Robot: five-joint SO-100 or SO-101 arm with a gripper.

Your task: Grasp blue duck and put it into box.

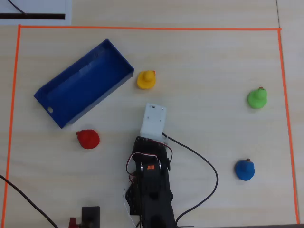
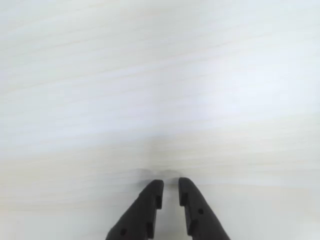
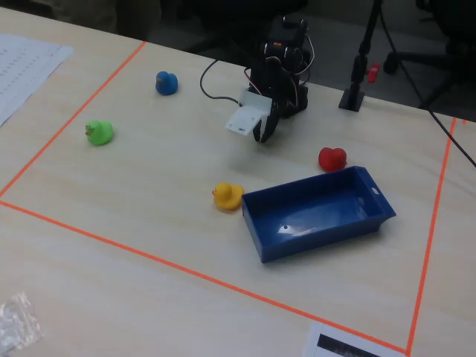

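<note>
End effector (image 2: 170, 186) hangs nearly closed and empty mid-table; blue duck (image 1: 244, 170) sits toward my right, near the table's (image 1: 204, 57) right edge.

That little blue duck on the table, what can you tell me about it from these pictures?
The blue duck is a small, rounded toy in bright blue, smooth like rubber or plastic, with a tiny orange-brown beak. It sits upright on the pale wooden table, inside the orange tape border, at the lower right of the overhead view. In the fixed view it is at the far left. Nothing touches it; the gripper is well away from it.
</note>
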